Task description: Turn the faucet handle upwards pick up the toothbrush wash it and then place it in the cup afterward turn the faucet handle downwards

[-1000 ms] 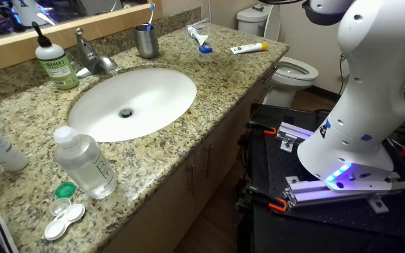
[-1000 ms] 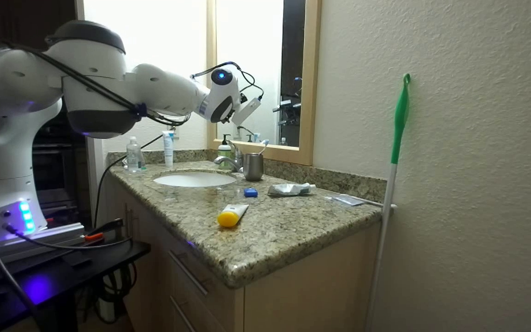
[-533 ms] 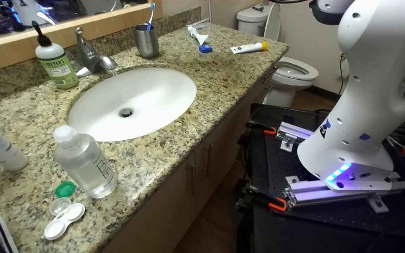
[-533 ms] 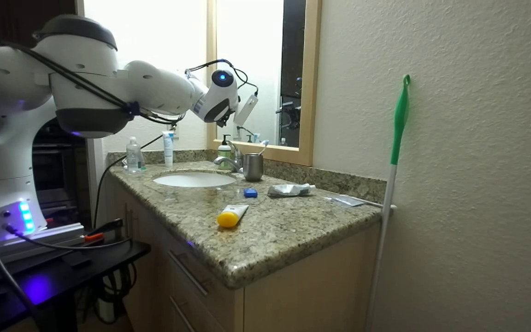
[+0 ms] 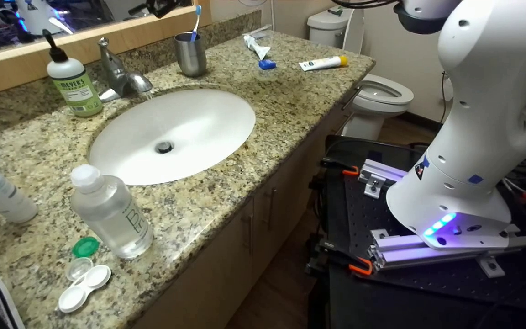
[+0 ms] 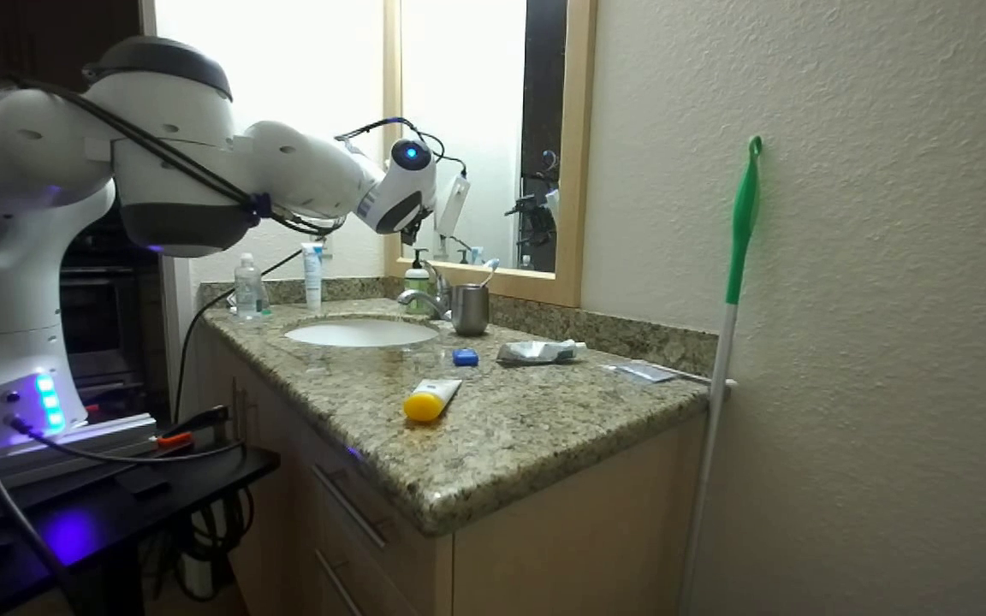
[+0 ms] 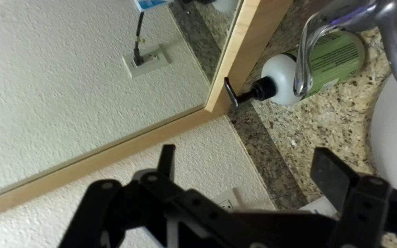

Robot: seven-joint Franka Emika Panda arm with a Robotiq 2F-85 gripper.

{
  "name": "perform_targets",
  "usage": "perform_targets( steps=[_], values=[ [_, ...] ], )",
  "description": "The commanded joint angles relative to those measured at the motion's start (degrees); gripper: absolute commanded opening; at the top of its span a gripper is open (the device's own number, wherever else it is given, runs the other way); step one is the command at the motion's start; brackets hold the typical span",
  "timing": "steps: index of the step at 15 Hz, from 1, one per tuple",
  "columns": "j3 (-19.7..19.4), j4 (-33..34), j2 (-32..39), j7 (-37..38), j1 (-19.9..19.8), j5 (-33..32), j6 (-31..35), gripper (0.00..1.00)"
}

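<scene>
The chrome faucet handle (image 5: 104, 48) stands raised above the faucet (image 5: 121, 80), and a thin stream of water shows under the spout. In the wrist view the handle (image 7: 303, 81) crosses in front of the green soap bottle. The toothbrush (image 5: 196, 22) leans bristles-up in the grey cup (image 5: 191, 55), right of the faucet; both exterior views show this. My gripper (image 7: 243, 151) is open, nothing between its widely parted fingers (image 7: 331, 179). In an exterior view, the gripper (image 6: 412, 231) hangs above the faucet area near the mirror, apart from handle and cup.
The soap bottle (image 5: 76, 89) stands close beside the faucet, under the mirror frame (image 7: 231, 69). A clear bottle (image 5: 112, 214), a tube (image 5: 0, 189) and a lens case (image 5: 84, 288) occupy the counter nearby. Past the cup lie a blue item (image 5: 267, 64) and a yellow-capped tube (image 5: 322, 62).
The wrist has sunk slightly and tilted, its camera box now more upright. A dark part of the gripper has come in at the top edge of an exterior view. Toothbrush and cup stay put.
</scene>
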Motion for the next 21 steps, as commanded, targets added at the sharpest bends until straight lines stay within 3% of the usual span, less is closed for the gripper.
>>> perform_targets(
  steps=[1, 4, 10, 11, 14, 17, 21],
  values=[
    [-2.7, 2.0, 0.0, -9.6, 4.5, -1.6, -0.9, 1.00],
    [-2.1, 5.7, 0.8, -16.5, 8.6, -1.2, -3.8, 1.00],
    [2.1, 11.1, 0.6, -32.9, 12.5, -0.2, -9.2, 1.00],
    [0.4, 8.8, 1.4, -28.0, 11.5, 0.4, -6.4, 1.00],
    [1.4, 10.3, 1.5, -31.3, 12.1, 0.5, -7.4, 1.00],
    [-1.0, 13.5, 0.7, -32.4, 14.3, 3.1, -7.1, 1.00],
    [-2.7, 16.0, 0.6, -38.1, 17.4, 14.7, -6.5, 1.00]
  ],
)
